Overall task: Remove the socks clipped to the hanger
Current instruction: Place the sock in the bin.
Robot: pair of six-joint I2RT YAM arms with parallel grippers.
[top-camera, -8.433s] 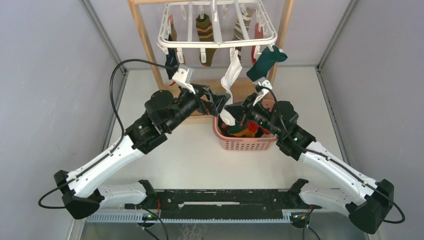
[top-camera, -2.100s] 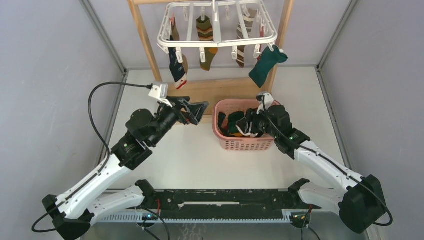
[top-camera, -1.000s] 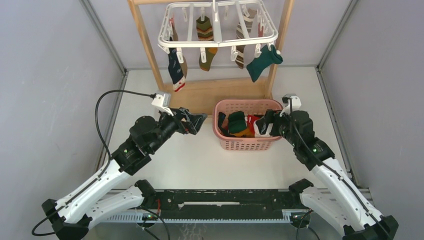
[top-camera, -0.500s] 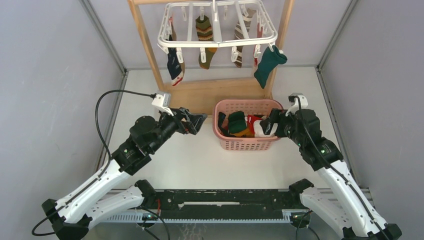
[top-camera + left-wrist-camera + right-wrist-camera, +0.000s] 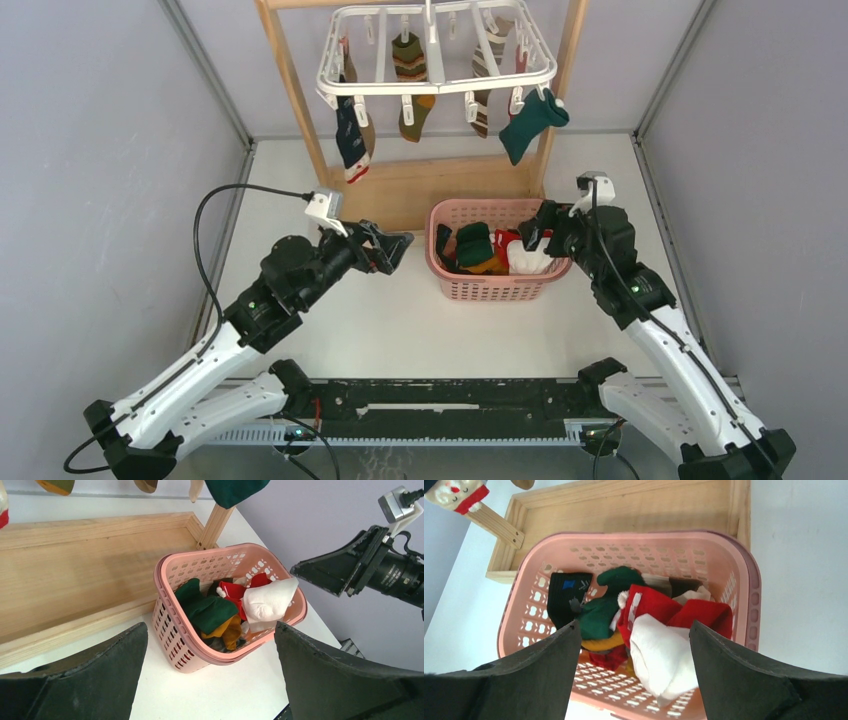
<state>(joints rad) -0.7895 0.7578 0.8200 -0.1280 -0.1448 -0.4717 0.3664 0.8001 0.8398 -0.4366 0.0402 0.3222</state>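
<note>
**Top view.** Near the middle of the worktop [image 5: 400,330], the left arm [image 5: 300,275] is held raised, its jaws spread wide and empty and aimed toward the pink basket [image 5: 495,288]. Toward the right edge, the right arm [image 5: 620,272] is shown with its jaws likewise parted wide and empty. They are poised at the basket's right rim, above a white sock [image 5: 525,262] that lies among others of green, red and black.

Beyond the basket, at the far edge, the hanger [image 5: 437,88] is carried by the wooden stand [image 5: 290,90], well above both arms. The socks to be removed are clipped there:
- a navy sock [image 5: 348,135] at the hanger's front left corner;
- a brown-and-green striped sock [image 5: 410,90] near the front middle;
- a teal sock [image 5: 528,118] at the front right corner;
- others behind, partly hidden by the crossbars.

Each is hung from its upper end, so its long axis runs downward. The teal sock is slanted, with its lower end toward the left.

The teal sock lies above and beyond the right arm's jaws, almost straight ahead, and that arm is judged the nearer to it. The navy sock is matched likewise to the left arm. In either case a reach upward and toward the far edge is called for.
</note>
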